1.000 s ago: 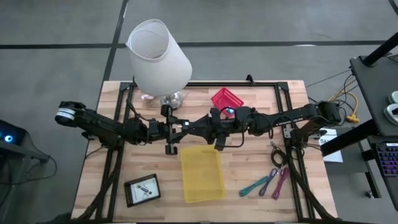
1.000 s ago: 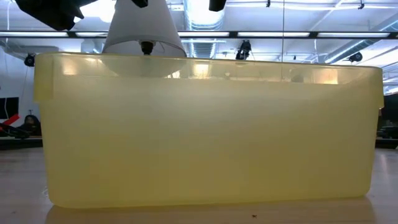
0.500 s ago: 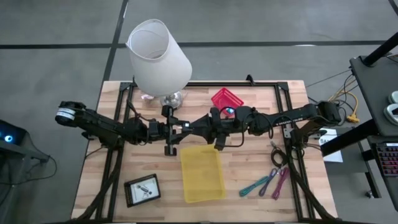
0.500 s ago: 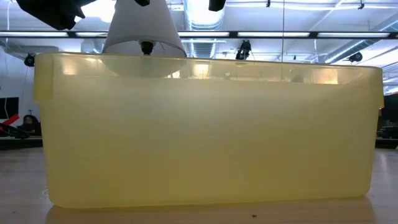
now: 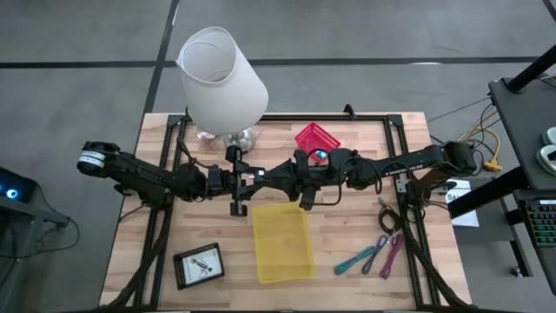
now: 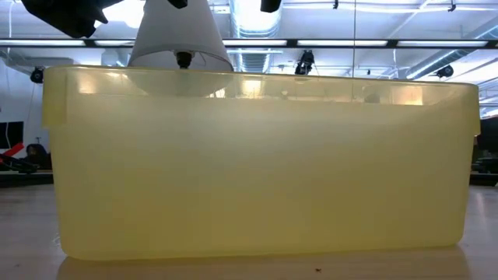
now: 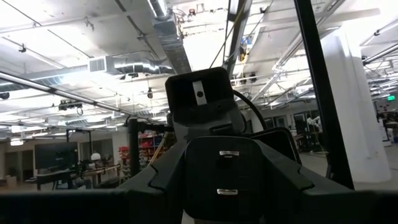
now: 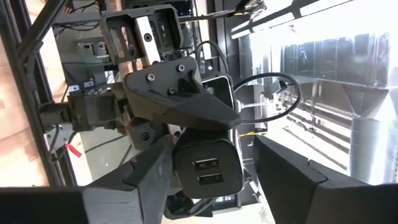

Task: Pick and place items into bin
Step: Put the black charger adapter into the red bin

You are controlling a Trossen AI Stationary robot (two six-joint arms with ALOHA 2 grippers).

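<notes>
- Two grippers meet above the table just behind the yellow bin (image 5: 281,243): the left gripper (image 5: 258,178) and right gripper (image 5: 276,177) face each other.
- Between the right gripper's spread fingers sits a black block (image 8: 207,166), seemingly a handover; I cannot tell the left's state.
- Coloured strips (image 5: 375,254) lie right of the bin, a card (image 5: 199,264) to its left.
- Next: carry the block over the bin.

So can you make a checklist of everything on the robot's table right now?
Surface: wooden table, bare planks showing.
Job's things: yellow bin looks empty; teal and purple strips lie to its right; dark tray with small parts to its left.
Clutter: white lamp, red basket.
Grippers: left gripper and right gripper meet nose to nose above the table behind the bin; a black block held between them.
Cables: black cable near the right edge.
Surroundings: grey floor.
</notes>
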